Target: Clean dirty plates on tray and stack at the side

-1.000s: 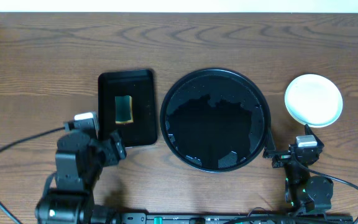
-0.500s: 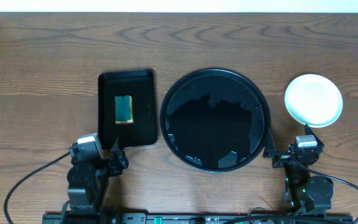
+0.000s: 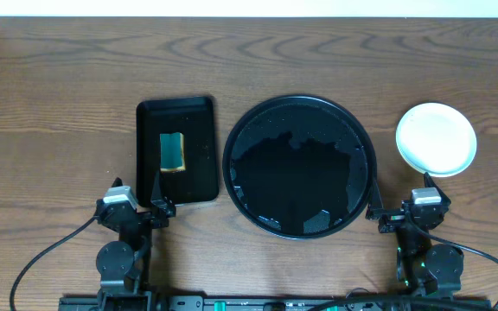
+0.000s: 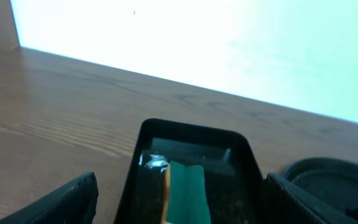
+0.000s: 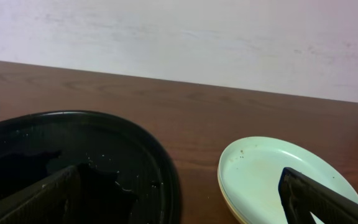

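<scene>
The wooden table (image 3: 59, 104) carries every item; its layout matches the view of a second ago.

The tray (image 3: 298, 164), round and glossy black, lies ahead of the right gripper (image 3: 407, 214) and to its left, in the same position as before.

The rectangular tray (image 3: 199, 164) sits directly ahead of the left gripper (image 3: 137, 210), its near edge already passed by the right fingertip.

The plates (image 3: 436, 138) stand stacked on the table ahead of the right gripper and slightly to its right, beside the tray and apart from it. A mint plate is on top, with a yellow rim visible beneath.

Left gripper: jaws apart, nothing between them. A second ago its arm stood raised; it has since come down a little.

Right gripper: jaws apart, empty, position unchanged.

The sponge (image 3: 172, 151), green with a yellow edge, rests in the rectangular tray, straight ahead of the left gripper.
</scene>
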You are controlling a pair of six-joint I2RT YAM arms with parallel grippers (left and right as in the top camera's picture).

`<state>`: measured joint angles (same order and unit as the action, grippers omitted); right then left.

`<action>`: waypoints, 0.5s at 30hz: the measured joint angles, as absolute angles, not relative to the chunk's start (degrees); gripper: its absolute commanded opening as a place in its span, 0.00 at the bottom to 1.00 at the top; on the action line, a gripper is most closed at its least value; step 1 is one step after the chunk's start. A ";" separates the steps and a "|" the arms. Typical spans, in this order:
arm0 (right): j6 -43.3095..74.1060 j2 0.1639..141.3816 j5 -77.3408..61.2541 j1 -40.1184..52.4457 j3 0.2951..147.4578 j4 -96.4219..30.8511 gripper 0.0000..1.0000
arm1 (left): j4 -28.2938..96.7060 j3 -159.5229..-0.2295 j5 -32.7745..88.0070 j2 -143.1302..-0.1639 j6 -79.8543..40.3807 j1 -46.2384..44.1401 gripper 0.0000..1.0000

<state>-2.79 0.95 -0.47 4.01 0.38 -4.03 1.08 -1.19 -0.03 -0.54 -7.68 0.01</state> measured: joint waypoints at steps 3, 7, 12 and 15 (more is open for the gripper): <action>-2.79 0.95 -0.47 4.01 0.38 -4.03 0.99 | 1.69 -1.23 0.43 -0.54 -5.63 0.01 0.84; -2.81 0.95 -0.47 4.01 0.38 -4.03 0.99 | 1.76 -1.26 0.78 -0.54 -4.25 0.01 0.84; -2.79 0.95 -0.47 4.01 0.40 -4.03 0.99 | 1.80 -1.26 0.95 -0.54 -3.97 0.01 0.85; -2.81 0.95 -0.47 4.01 0.38 -4.03 0.99 | 1.80 -1.26 0.95 -0.54 -3.95 0.01 0.84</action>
